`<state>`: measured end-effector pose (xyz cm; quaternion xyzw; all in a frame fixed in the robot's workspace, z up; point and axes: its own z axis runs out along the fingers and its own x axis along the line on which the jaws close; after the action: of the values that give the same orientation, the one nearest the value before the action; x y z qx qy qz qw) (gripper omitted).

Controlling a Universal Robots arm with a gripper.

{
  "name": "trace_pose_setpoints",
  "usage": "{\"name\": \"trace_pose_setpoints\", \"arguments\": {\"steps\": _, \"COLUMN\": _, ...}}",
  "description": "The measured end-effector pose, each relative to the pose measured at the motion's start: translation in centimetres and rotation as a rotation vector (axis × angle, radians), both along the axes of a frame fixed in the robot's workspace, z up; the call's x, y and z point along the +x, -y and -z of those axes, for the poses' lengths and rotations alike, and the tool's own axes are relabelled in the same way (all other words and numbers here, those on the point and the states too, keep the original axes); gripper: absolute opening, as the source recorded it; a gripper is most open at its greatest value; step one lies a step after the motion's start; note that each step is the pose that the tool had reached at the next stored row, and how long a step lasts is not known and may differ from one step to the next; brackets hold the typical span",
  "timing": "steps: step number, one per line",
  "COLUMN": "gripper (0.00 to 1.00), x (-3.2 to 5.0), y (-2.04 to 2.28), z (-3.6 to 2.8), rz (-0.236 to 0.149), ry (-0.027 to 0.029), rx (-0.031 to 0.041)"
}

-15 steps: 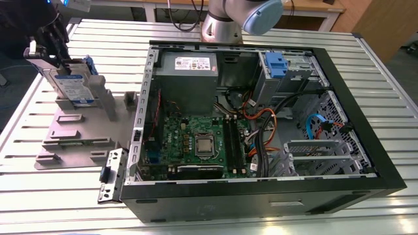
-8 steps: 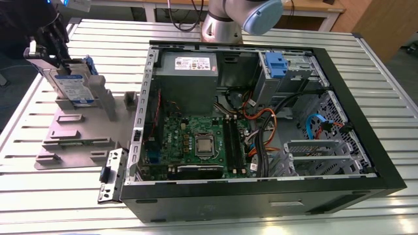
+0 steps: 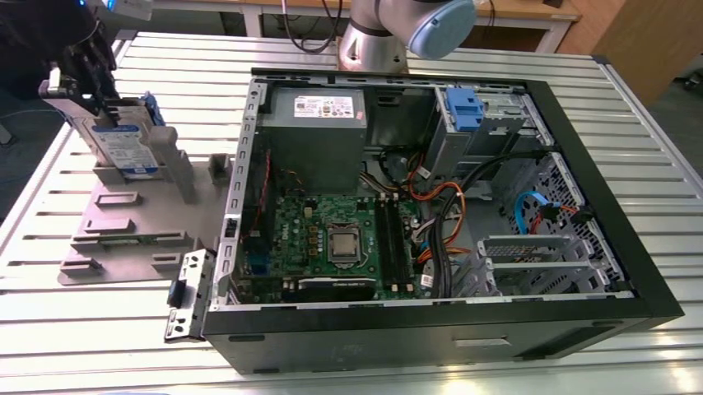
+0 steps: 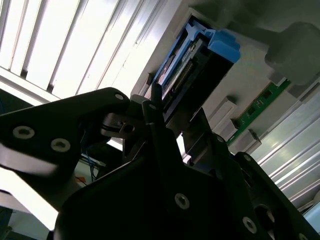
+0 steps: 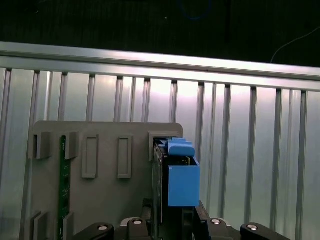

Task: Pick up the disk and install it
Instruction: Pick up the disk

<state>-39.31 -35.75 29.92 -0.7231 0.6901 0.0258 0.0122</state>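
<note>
Disk (image 3: 123, 141) stood upright in holder stand (image 3: 121, 239) at exterior view's left; straddled by claw (image 3: 101, 103); grip can't be told.

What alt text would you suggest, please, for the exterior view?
A black gripper is at the top of a silver-grey hard drive in a blue plastic bracket, standing upright in a grey plastic holder stand on a slatted metal table. An open black computer case lies at the exterior view's right.
</note>
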Motion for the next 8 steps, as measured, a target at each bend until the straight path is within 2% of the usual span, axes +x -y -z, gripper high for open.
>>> {"name": "trace_pose_setpoints", "arguments": {"steps": 8, "gripper": 0.43, "x": 0.0, "y": 0.0, "z": -0.42, "rz": 0.031, "ry": 0.0003, "rx": -0.0043}}
